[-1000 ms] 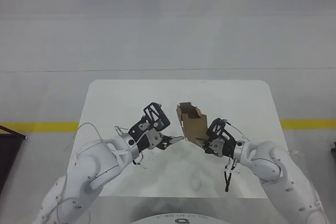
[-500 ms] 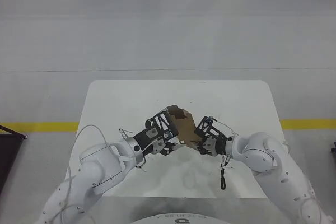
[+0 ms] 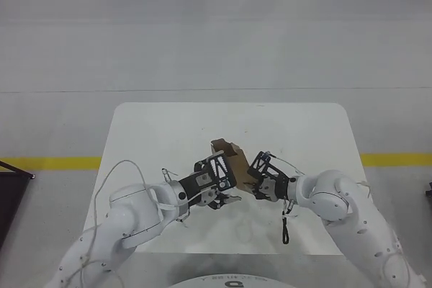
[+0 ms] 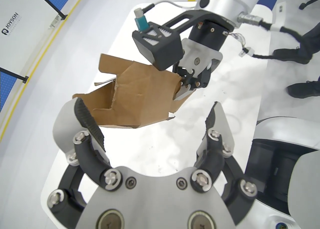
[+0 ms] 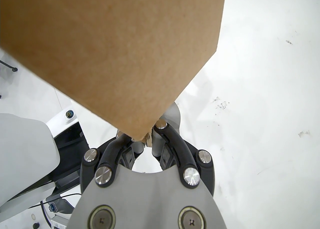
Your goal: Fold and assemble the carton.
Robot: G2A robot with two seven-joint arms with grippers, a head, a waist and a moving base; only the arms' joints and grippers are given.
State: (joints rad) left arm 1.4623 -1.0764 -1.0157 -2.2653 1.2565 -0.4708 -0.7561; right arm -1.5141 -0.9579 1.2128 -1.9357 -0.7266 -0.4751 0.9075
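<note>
The brown cardboard carton (image 3: 228, 160) is sitting near the middle of the white desk (image 3: 158, 129), a touch toward 12 o'clock from its centre, partly folded, with loose flaps sticking out at its far end. In the left wrist view the carton (image 4: 140, 94) is showing one creased side panel and a notched flap, and the pictures are not settling whether its lower edge is touching the desk (image 4: 232, 82).

The right gripper (image 3: 254, 189) is lying at about 4 o'clock of the carton and is clenched on its near corner. In the right wrist view the gripper (image 5: 146, 139) is pinching the pointed cardboard corner between its fingers, with the broad carton panel (image 5: 112, 27) rising in front of the camera and the scuffed desk (image 5: 262, 84) beyond. From the left wrist view the same right gripper (image 4: 187, 85) is showing its jaws drawn together on the cardboard edge.

The left gripper (image 3: 225, 196) is hanging at about 7 o'clock of the carton, released, its fingers spread wide and grasping nothing (image 4: 150, 124). One ribbed finger (image 4: 86, 119) is standing just beside the carton's nearest flap; contact cannot be told. A yellow floor line (image 3: 43, 163) is running past the desk at 9 o'clock.
</note>
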